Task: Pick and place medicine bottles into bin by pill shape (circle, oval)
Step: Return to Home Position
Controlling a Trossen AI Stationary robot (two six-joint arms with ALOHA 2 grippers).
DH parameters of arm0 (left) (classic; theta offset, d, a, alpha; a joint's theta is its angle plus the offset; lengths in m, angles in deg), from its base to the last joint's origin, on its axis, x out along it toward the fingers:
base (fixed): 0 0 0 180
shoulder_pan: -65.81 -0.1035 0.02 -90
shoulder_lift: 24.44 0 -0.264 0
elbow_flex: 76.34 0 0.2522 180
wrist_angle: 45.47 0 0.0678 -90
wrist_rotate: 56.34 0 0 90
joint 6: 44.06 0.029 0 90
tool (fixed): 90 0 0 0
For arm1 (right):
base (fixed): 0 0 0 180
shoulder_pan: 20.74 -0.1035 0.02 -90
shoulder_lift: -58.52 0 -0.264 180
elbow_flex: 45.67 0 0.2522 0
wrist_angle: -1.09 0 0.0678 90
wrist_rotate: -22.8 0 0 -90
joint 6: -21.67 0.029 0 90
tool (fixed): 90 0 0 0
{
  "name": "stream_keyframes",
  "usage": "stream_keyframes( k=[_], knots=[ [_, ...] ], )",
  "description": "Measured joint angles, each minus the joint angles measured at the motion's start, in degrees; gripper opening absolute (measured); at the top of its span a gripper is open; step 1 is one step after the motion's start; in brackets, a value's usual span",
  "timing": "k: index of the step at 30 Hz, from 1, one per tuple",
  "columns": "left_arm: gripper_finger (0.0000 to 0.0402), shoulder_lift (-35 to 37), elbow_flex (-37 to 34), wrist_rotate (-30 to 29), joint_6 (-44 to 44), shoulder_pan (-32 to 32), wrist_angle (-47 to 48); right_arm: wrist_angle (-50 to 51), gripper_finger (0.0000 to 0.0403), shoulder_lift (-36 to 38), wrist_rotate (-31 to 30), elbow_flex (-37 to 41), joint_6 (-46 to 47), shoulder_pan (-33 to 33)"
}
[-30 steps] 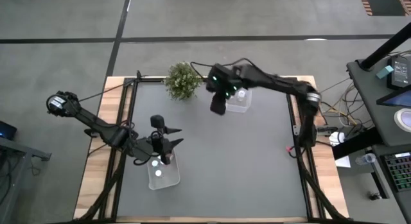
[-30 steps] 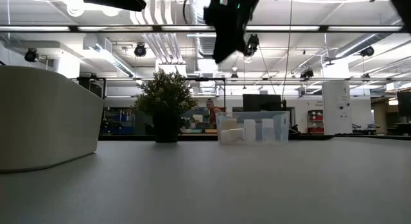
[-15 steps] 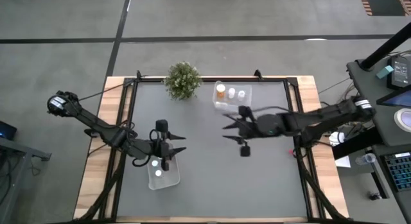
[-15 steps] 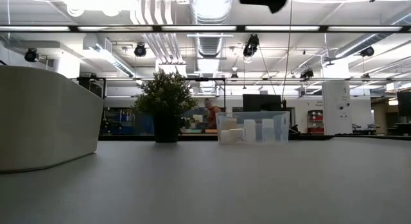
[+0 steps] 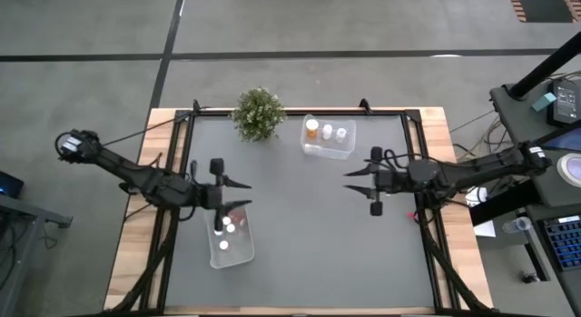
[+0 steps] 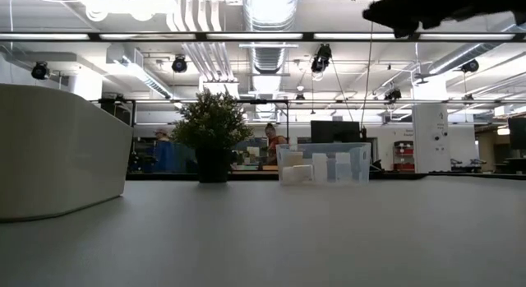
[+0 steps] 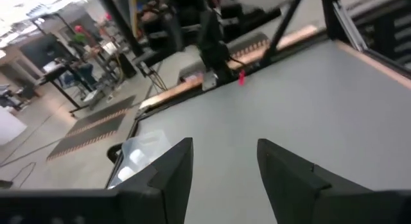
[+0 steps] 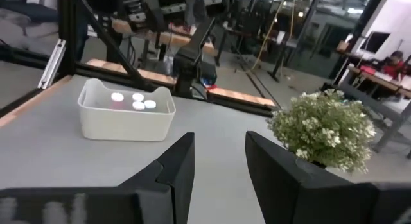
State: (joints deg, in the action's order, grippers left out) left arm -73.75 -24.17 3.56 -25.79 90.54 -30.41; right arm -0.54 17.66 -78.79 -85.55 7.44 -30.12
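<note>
Green plant [image 5: 259, 113] stands on the grey table [image 5: 309, 249]

High view: directly overhead, looking down on the whole bench [image 5: 300, 226]. Low view: at bench-top height, level across to the plant [image 6: 212, 122] and transparent bin [image 6: 323, 164], both shared with overhead. Wrist views: close, looking forward between each arm's fingers [image 7: 170, 180] across the bench.

Left arm [image 5: 136, 176] reaches in from the left edge of the tabletop [image 5: 300, 253], nearly straight. The left claw [image 5: 241, 194] points toward the right edge, fingers spread, empty. Right arm [image 5: 472, 172] reaches in from the right edge, stretched level. The right claw [image 5: 354, 180] points toward the left edge, fingers spread, empty. Claws well apart.
</note>
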Motion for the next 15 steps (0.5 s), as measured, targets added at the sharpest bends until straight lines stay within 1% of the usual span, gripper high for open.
stream_keyframes(
  k=[6,11,15],
  knots=[
    [0.0129,10.2,-10.1,0.1,-0.5,-1.3,-7.6,-1.6,0.013,10.0,0.0,8.1,0.2,0.0],
    [0.0092,17.6,-16.1,0.0,-1.5,-2.0,-10.1,-3.1,0.013,17.0,0.0,12.8,0.2,0.0],
    [0.0066,22.1,-19.9,0.0,-1.5,-2.0,-11.8,-3.4,0.013,22.3,0.0,16.2,0.2,0.0]
  ],
)
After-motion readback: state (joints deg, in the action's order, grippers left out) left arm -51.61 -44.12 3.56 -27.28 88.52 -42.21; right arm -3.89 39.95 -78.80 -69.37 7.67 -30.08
